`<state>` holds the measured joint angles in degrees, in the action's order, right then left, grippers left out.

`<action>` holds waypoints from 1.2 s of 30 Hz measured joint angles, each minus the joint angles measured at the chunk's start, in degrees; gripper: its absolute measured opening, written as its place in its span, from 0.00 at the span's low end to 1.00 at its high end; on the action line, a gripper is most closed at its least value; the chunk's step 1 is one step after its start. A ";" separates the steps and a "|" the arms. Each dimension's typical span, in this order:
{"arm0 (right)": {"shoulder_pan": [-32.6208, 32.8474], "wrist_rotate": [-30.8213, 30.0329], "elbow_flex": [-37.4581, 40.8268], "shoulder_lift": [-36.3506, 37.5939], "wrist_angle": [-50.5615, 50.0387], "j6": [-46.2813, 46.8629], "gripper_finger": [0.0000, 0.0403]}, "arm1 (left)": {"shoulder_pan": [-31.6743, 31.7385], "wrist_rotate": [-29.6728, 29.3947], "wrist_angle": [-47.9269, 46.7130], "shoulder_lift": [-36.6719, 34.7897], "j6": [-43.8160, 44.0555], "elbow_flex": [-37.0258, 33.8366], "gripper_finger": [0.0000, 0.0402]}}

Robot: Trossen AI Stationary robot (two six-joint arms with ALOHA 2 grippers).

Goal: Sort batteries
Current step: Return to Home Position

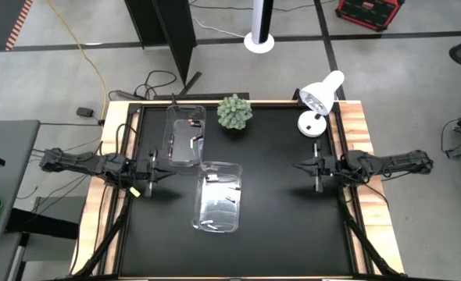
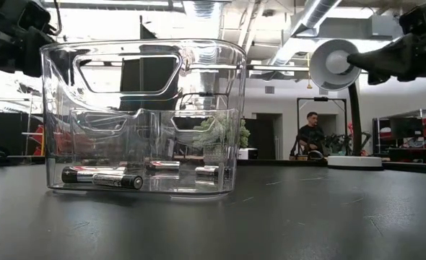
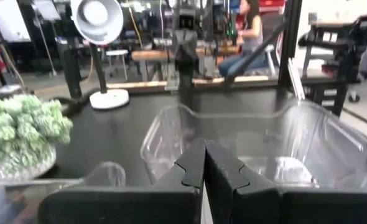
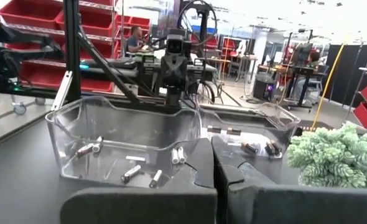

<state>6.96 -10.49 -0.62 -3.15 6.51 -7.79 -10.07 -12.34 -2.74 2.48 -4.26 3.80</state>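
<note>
Near bin (image 2: 54,108): batteries (image 2: 113,179) lying on its floor, mid table (image 1: 277,226).
Far bin (image 1: 170,129): more batteries inside.
Left end effector (image 3: 204,149): fingers pressed together, left of both bins.
Right end effector (image 4: 211,146): fingers pressed together, right side.

Plant (image 1: 235,112), lamp (image 1: 323,92) and two clear bins (image 1: 170,136) on a black table (image 1: 293,234)
The small green plant sits at the table's far edge. In the high view the white desk lamp stands near it on the right. The far bin (image 1: 172,125) lies just left of the plant, and the near bin (image 1: 201,195) lies in front of it, toward the table's middle. Beyond the plant, a person (image 2: 311,133) shows in the room.
</note>
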 joint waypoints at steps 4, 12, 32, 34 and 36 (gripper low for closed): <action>0.00 -0.01 0.02 3.02 -3.50 -0.25 0.00 | 0.00 -0.13 -1.60 -2.53 -0.65 0.10 0.00; -0.74 0.32 0.00 3.13 -3.95 0.27 0.00 | 0.07 1.13 -2.08 -1.92 -1.00 0.10 0.00; -0.70 3.35 0.00 -2.06 -5.01 7.85 0.00 | 0.07 4.37 -0.31 -1.90 -1.87 -1.34 0.00; -0.70 3.37 0.00 -2.26 -4.97 10.65 0.01 | 0.07 4.33 -0.27 -1.90 -2.53 -1.36 0.00; -0.70 3.37 0.00 -2.24 -4.92 12.35 0.02 | 0.07 4.31 -0.24 -1.90 -2.13 -1.36 0.00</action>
<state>6.26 -7.11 -0.62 -5.39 1.59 4.55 -10.00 -8.03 -2.98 0.58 -6.39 2.44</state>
